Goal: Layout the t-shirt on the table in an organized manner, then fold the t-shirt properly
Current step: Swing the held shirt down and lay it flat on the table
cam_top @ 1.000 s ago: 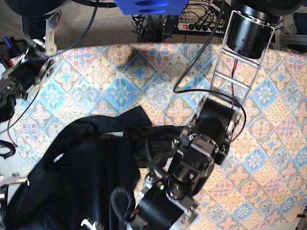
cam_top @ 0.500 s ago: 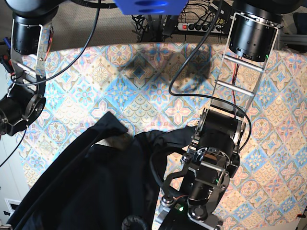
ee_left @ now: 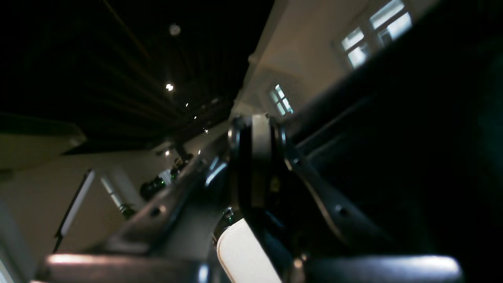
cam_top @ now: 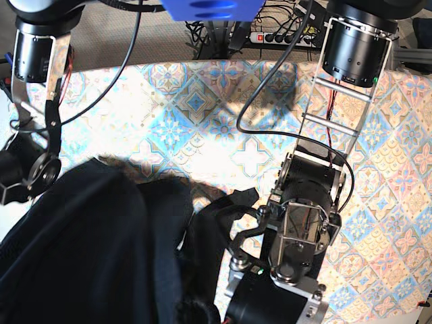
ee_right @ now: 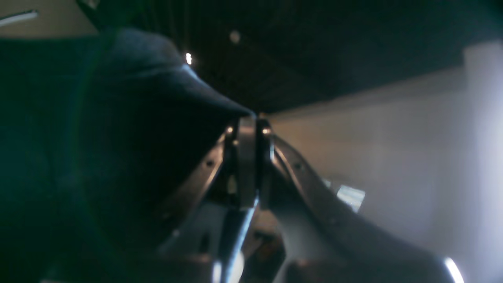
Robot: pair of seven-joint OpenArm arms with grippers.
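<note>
In the base view the black t-shirt hangs bunched over the worktop's near left part, hiding the tiles beneath. The right arm's fingers are pinched together on its cloth edge. Further right, the left arm's fingers are clamped together beside dark fabric. A power strip lies behind the worktop.

I count one black t-shirt, bunched at the near left part of the one patterned bench. Two arms of mine reach over that bench: one on its left edge, one right of the t-shirt. Behind the bench's far edge lies one power strip.
</note>
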